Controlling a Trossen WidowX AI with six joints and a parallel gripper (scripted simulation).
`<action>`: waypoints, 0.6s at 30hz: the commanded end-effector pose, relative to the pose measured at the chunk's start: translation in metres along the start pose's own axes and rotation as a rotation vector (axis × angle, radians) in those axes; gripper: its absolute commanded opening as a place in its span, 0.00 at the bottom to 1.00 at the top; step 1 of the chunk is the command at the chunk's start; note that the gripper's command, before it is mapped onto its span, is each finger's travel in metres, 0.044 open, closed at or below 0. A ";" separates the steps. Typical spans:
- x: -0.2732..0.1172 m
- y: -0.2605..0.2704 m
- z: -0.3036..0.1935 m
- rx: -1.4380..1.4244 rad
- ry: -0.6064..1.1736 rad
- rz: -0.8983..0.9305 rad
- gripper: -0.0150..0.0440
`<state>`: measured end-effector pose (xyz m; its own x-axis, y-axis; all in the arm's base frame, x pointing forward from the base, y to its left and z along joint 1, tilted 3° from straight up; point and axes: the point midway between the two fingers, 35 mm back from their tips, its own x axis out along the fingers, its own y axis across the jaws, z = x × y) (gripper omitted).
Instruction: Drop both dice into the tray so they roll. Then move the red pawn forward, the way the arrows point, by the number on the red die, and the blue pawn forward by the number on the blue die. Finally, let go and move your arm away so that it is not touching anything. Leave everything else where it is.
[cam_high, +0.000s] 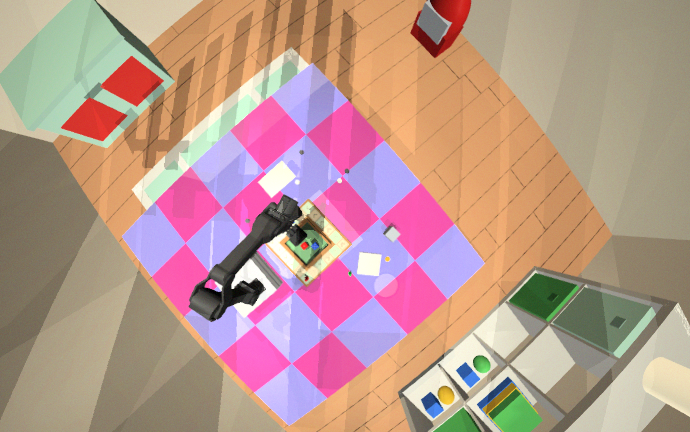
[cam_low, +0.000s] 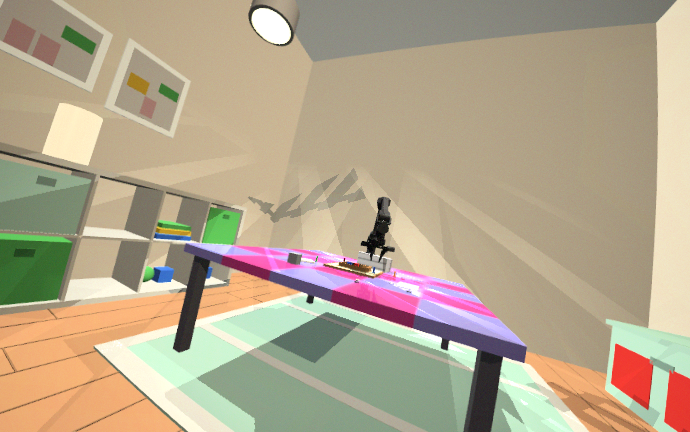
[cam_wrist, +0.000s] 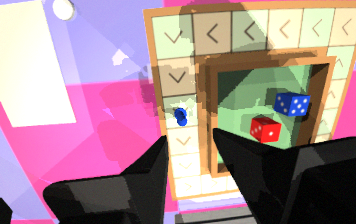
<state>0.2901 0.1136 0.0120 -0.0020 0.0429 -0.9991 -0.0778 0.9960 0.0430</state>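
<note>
Gripper spread and empty above the board's pawn track.

Top view: the arm reaches to mid-frame over the tray (cam_high: 300, 252), where the red die (cam_high: 304, 245) and blue die (cam_high: 315, 245) lie side by side. Exterior view: the gripper (cam_low: 377, 251) hangs just above the board (cam_low: 351, 269) at table centre. Wrist view: the parted fingers frame the arrow squares at lower centre; the blue pawn (cam_wrist: 181, 116) stands above them, left of the tray.

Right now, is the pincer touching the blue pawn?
Apart. The wrist view shows the blue pawn standing on the track beyond the pincer, with a bare arrow square between it and the fingertips.
</note>
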 end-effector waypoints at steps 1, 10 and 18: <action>0.013 0.003 0.000 0.008 0.003 0.002 0.59; 0.022 0.003 0.001 0.006 0.004 0.002 0.59; 0.035 0.004 0.001 0.006 0.004 0.002 0.59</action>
<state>0.2924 0.1185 -0.0154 0.0006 0.0441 -0.9990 -0.0757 0.9962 0.0439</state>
